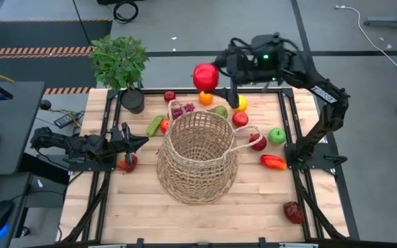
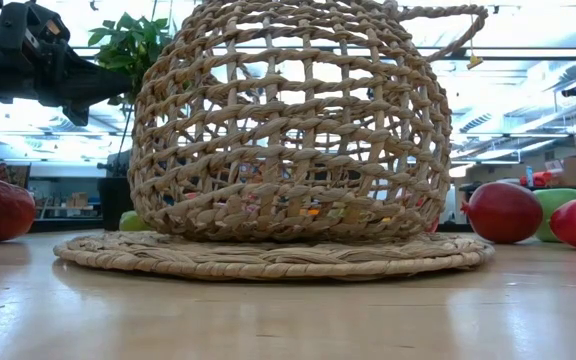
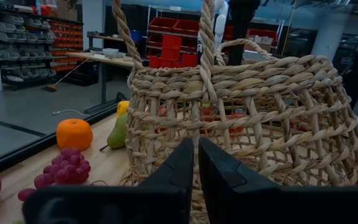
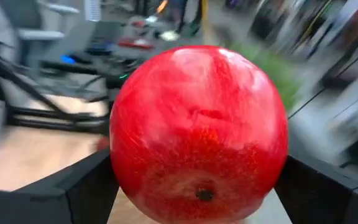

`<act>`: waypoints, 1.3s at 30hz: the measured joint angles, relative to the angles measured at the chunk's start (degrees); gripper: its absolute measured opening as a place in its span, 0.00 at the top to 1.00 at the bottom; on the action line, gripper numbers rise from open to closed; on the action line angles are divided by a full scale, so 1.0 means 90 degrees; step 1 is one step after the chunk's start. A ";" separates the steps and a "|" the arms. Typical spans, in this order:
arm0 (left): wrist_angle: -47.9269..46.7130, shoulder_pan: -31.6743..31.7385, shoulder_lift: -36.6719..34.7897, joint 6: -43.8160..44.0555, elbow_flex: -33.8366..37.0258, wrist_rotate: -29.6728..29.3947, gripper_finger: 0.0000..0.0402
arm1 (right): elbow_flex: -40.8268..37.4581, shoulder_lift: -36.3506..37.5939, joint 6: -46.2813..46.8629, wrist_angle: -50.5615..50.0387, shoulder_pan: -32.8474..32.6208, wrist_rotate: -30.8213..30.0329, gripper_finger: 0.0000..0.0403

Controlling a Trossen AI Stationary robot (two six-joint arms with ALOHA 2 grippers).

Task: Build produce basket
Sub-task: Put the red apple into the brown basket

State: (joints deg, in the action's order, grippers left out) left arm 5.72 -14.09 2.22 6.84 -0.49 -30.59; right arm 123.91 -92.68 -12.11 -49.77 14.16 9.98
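Basket: the wicker basket [image 1: 198, 156] stands upright at the middle of the counter [image 1: 253, 207], mouth open to the top, so fruit can be dropped in from above.
Red apple: a red apple [image 1: 205, 76] is clamped in the right hand [image 1: 214, 77], raised near the counter's far edge, just beyond the basket; judged as being carried toward the mouth.
Right hand grip: its fingers [image 4: 73, 186] press both sides of the apple, holding it clear of the counter.
Loose produce: orange [image 1: 205, 98], grapes [image 1: 182, 108], green apple [image 1: 277, 136] and red pepper [image 1: 273, 162] lie around the basket, within reach.
Left hand: the left hand [image 1: 131, 143] waits raised near the left edge, fingers together, holding nothing.
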 joint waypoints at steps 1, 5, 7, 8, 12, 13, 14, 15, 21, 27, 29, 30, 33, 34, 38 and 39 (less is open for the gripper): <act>0.0000 -0.0002 0.0000 -0.0002 0.0000 0.0002 0.92 | -0.0156 -0.0001 0.0336 -0.0103 0.0044 0.0226 0.07; 0.0000 -0.0002 0.0000 -0.0002 0.0000 0.0002 0.91 | -0.0743 -0.0013 0.1803 -0.0385 0.0135 0.0906 0.07; 0.0000 -0.0001 0.0000 -0.0001 0.0000 0.0002 0.92 | -0.1076 0.0000 0.2541 -0.0387 0.0150 0.1138 0.07; 0.0000 0.0000 0.0000 -0.0002 0.0002 0.0000 0.92 | -0.1221 -0.0010 0.2906 -0.0393 0.0154 0.1223 0.07; 0.0000 -0.0002 0.0001 -0.0002 0.0000 0.0001 0.93 | -0.1781 -0.0010 0.4254 -0.0298 0.0152 0.1559 0.07; 0.0000 0.0001 0.0000 0.0001 0.0001 0.0001 0.93 | -0.1911 -0.0010 0.4591 -0.0263 0.0151 0.1638 0.07; 0.0000 -0.0001 0.0000 0.0000 0.0001 0.0002 0.93 | -0.2030 -0.0010 0.4905 -0.0273 0.0150 0.1708 0.07; 0.0000 -0.0002 0.0000 -0.0001 0.0000 0.0002 0.93 | -0.2138 -0.0012 0.5204 -0.0279 0.0161 0.1767 0.07; 0.0000 -0.0002 0.0000 -0.0001 0.0002 0.0002 0.91 | -0.2733 -0.0010 0.6129 -0.0091 0.0246 0.2477 0.07; 0.0000 0.0000 0.0000 -0.0001 0.0000 0.0002 0.92 | -0.3079 -0.0010 0.6022 0.0210 0.0047 0.2666 0.07; 0.0000 0.0000 0.0001 -0.0001 0.0001 0.0002 0.93 | -0.3135 -0.0010 0.5906 0.0461 -0.0127 0.2643 0.07; 0.0000 -0.0001 0.0000 0.0000 0.0000 0.0002 0.93 | -0.3145 -0.0010 0.5888 0.0545 -0.0207 0.2576 0.07; 0.0000 0.0001 0.0000 -0.0001 0.0000 0.0002 0.93 | -0.3135 -0.0056 0.5876 0.0754 -0.0322 0.2372 0.07; 0.0000 -0.0001 0.0000 0.0000 0.0001 0.0002 0.93 | -0.3128 -0.0092 0.5883 0.0766 -0.0322 0.2372 0.07; 0.0002 0.0001 0.0002 -0.0002 0.0002 0.0002 0.91 | -0.3142 -0.0384 0.5826 0.0582 -0.0349 0.2302 0.07; 0.0009 0.0000 0.0002 0.0000 0.0001 0.0000 0.91 | -0.3142 -0.0493 0.5755 0.0515 -0.0379 0.2304 0.07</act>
State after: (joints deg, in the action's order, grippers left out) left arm 5.80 -14.09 2.24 6.85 -0.48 -30.59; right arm 95.64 -97.12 39.68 -45.13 10.76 30.72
